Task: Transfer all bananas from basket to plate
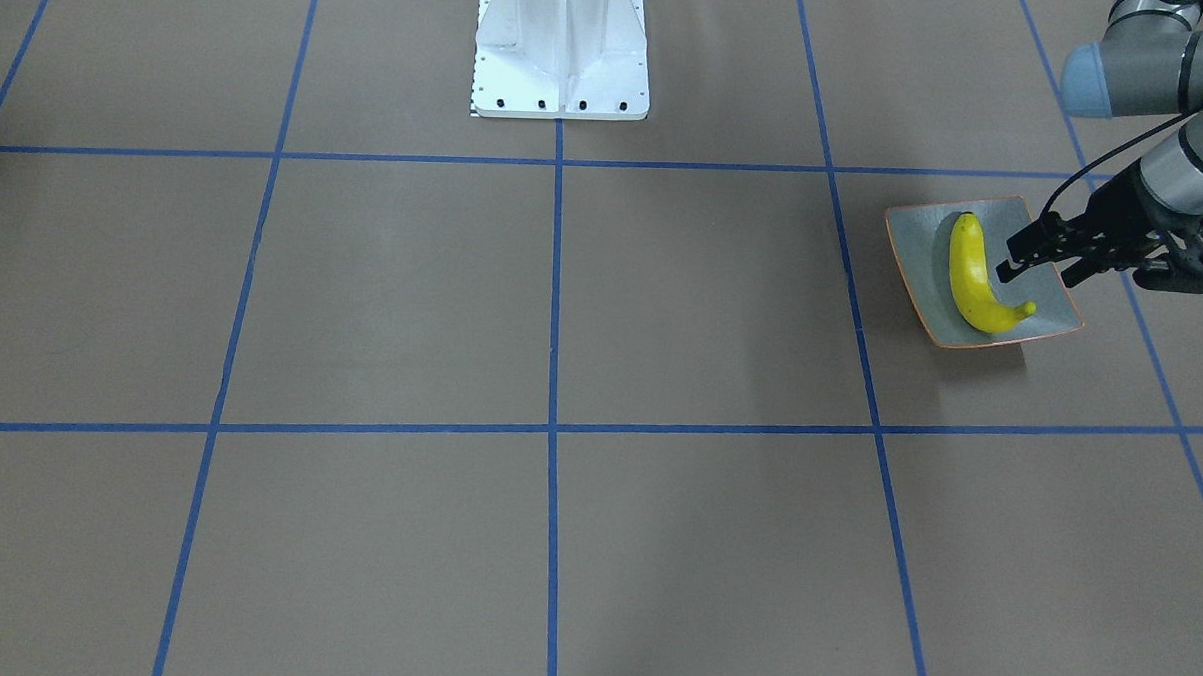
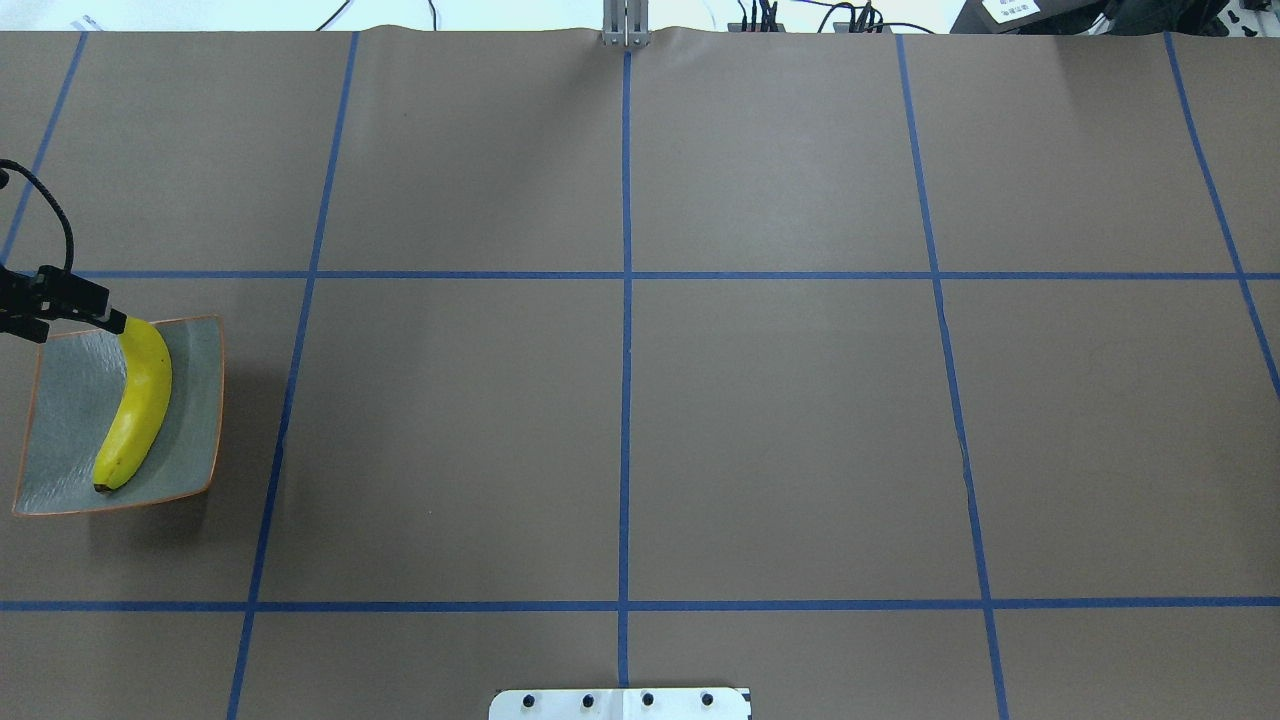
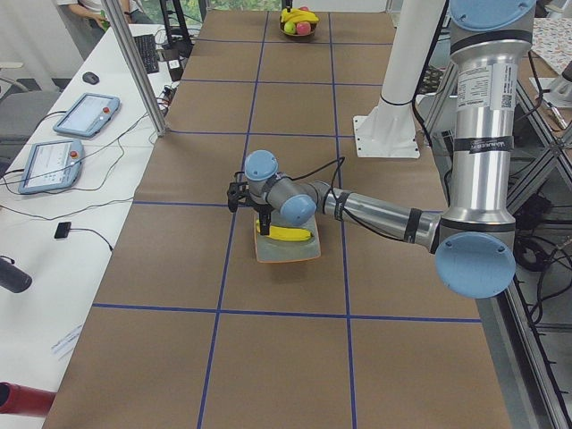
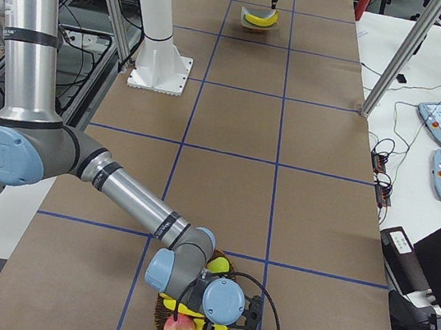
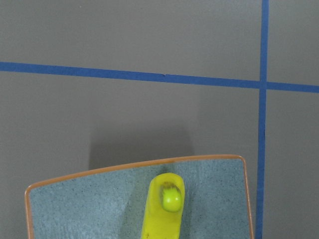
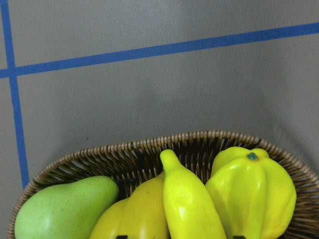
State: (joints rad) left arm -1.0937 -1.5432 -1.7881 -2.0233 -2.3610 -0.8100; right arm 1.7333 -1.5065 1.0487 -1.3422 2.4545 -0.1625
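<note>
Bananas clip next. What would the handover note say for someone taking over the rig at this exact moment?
Left gripper: open and empty, hovering over the plate near the stem end of the banana.
Right gripper: over the basket; partly open.
Done: one banana lies on the plate.
Left: at least two remaining bananas in the basket beside a green pear; the exact count is hidden.
</note>
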